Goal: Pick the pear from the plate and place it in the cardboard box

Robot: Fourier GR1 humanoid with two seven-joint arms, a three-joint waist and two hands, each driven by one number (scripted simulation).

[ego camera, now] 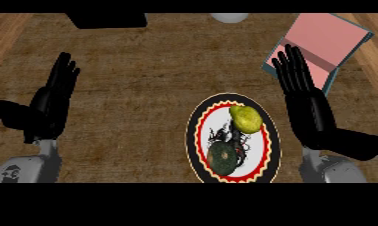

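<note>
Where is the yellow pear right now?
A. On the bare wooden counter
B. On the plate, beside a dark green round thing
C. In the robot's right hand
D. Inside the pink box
B: the pear lies on the plate next to the dark green thing, and both hands are open and hold nothing.
</note>
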